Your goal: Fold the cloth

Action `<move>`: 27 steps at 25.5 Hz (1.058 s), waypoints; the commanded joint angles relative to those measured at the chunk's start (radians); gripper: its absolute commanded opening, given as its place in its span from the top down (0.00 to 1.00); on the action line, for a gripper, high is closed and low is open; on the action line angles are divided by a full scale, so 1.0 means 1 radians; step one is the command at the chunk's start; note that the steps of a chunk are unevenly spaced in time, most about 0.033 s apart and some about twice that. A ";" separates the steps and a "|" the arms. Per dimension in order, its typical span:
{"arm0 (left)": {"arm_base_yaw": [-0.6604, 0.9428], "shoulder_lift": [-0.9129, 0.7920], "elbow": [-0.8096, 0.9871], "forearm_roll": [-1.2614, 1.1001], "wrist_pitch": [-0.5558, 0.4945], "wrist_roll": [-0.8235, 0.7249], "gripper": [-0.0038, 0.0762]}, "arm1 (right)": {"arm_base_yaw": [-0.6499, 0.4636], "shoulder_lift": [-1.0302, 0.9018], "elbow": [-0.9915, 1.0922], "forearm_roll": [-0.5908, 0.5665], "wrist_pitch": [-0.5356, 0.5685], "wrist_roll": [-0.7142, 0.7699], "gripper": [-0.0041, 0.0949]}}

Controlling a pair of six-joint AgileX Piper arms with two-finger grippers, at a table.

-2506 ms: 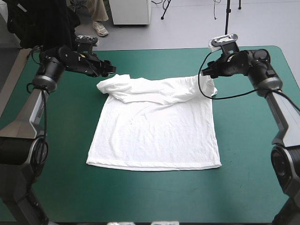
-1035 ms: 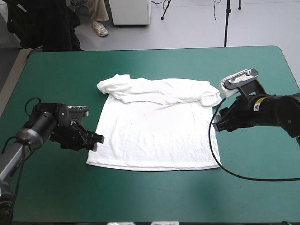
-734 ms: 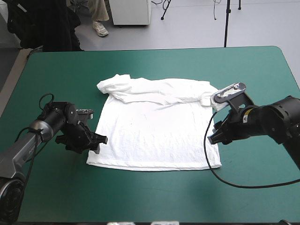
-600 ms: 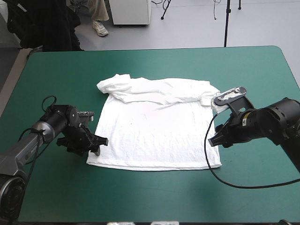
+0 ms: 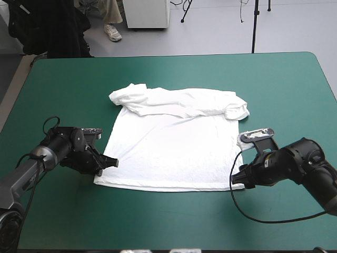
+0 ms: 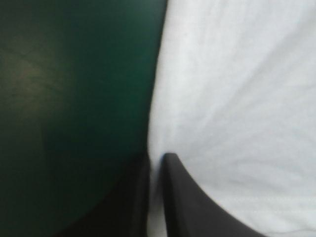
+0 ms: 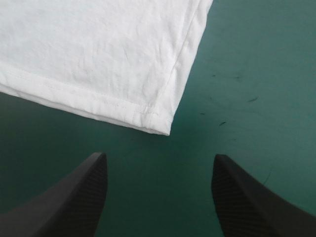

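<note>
The T-shirt (image 5: 174, 153) lies spread on the tabletop (image 5: 284, 79), a little left of the middle. Its body is flat, with the hem toward the near edge. The far part is gathered in a rumpled band across the shirt's width.

The left end effector (image 5: 109, 162) is low at the T-shirt's left edge, close to the near-left corner. In the left wrist view its two black fingers (image 6: 190, 212) are all but together, with a thin fold of white fabric pinched between them, so it grips the T-shirt. Creases fan out through the cloth from the pinch. The teal-green cover (image 6: 74, 98) shows bare to one side of the fingers.

The right end effector (image 5: 241, 179) is well above the near-right corner. In the right wrist view its fingers (image 7: 74, 202) stand wide apart, open and holding nothing. The stitched corner of the hem (image 7: 159, 129) lies flat on the cover just ahead of the gap between them, not touching either finger. Bare cover lies under the fingers and beside the corner.

The two end effectors are well apart, one at each end of the hem.
</note>
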 commanded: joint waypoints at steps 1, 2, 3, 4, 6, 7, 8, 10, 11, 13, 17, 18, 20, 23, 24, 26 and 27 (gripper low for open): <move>-0.011 0.014 0.020 -0.089 -0.042 0.008 0.96 | 0.000 0.009 0.057 0.009 -0.120 0.033 0.37; -0.011 0.014 0.020 -0.089 -0.043 0.008 0.96 | 0.000 0.028 0.062 0.009 -0.134 0.043 0.37; -0.011 0.014 0.020 -0.100 -0.043 0.008 0.96 | 0.000 0.046 0.064 0.006 -0.147 0.043 0.37; -0.011 0.014 0.020 -0.110 -0.044 0.008 0.96 | 0.000 0.074 0.064 0.006 -0.169 0.043 0.37; -0.011 0.014 0.020 -0.130 -0.047 0.017 0.96 | 0.000 0.135 0.064 0.005 -0.187 0.054 0.37; -0.011 0.014 0.020 -0.134 -0.047 0.017 0.96 | 0.000 0.170 0.064 -0.002 -0.194 0.066 0.37; -0.011 0.014 0.020 -0.134 -0.047 0.017 0.96 | 0.000 0.204 0.064 -0.002 -0.208 0.066 0.37; -0.011 0.014 0.020 -0.134 -0.044 0.017 0.96 | 0.000 0.248 0.064 -0.002 -0.223 0.066 0.37; -0.011 0.014 0.020 -0.134 -0.042 0.017 0.96 | 0.000 0.267 0.064 0.000 -0.227 0.064 0.37; -0.011 0.014 0.020 -0.134 -0.040 0.017 0.96 | 0.000 0.295 0.064 0.006 -0.229 0.059 0.37; -0.011 0.014 0.020 -0.143 -0.040 0.019 0.96 | 0.000 0.326 0.075 0.009 -0.249 0.059 0.40; -0.011 0.014 0.018 -0.148 -0.040 0.019 0.96 | 0.000 0.328 0.079 0.011 -0.254 0.059 0.44; -0.011 0.012 0.018 -0.160 -0.044 0.019 0.96 | 0.000 0.330 0.100 0.042 -0.270 0.050 0.54; -0.011 0.012 0.018 -0.167 -0.051 0.019 0.96 | 0.000 0.330 0.137 0.122 -0.292 -0.013 0.72; -0.013 0.012 0.018 -0.167 -0.051 0.019 0.96 | 0.000 0.330 0.149 0.149 -0.302 -0.031 0.80; -0.013 0.012 0.018 -0.167 -0.053 0.021 0.96 | 0.000 0.330 0.171 0.190 -0.316 -0.059 0.92; -0.013 0.012 0.018 -0.167 -0.053 0.021 0.96 | 0.000 0.330 0.180 0.215 -0.325 -0.067 0.98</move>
